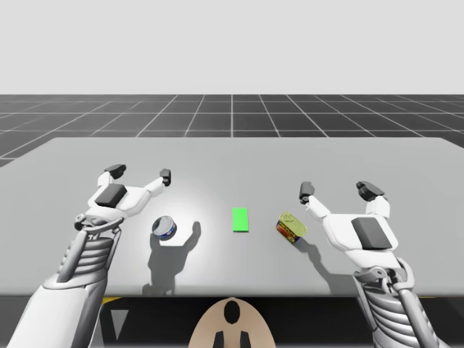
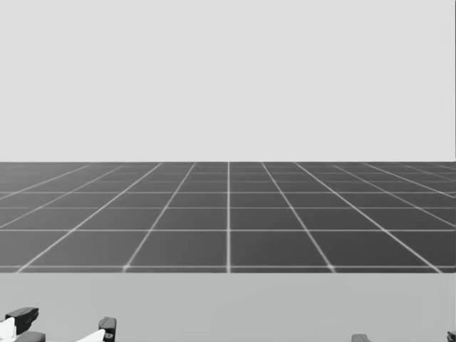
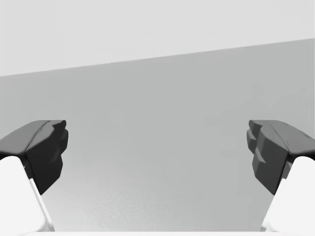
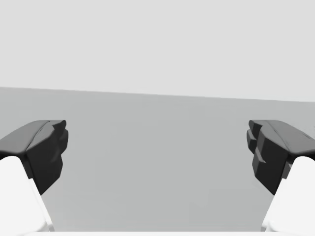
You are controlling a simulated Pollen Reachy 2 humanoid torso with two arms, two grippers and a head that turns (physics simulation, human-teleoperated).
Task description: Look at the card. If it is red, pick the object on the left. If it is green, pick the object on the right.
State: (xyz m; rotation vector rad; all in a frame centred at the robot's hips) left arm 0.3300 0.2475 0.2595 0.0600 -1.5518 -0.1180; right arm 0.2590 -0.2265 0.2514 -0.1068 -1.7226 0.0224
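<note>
At frame centre, green card point(image 1: 240, 220); blue-and-silver can point(image 1: 164, 228) left of it, yellow-and-red can point(image 1: 291, 226) lying on its side at right. Spread wide and empty: left gripper point(image 1: 140, 174), right gripper point(image 1: 338, 190).

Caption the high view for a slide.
Green card between round blue can and flat yellow tin; left gripper and right gripper open, neither holding anything.

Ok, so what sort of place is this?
Most likely a simulated tabletop test scene, not a real room: a plain grey table stands on a dark gridded floor under a blank pale backdrop, with a green card, a blue can and a yellow can laid out on it.
</note>
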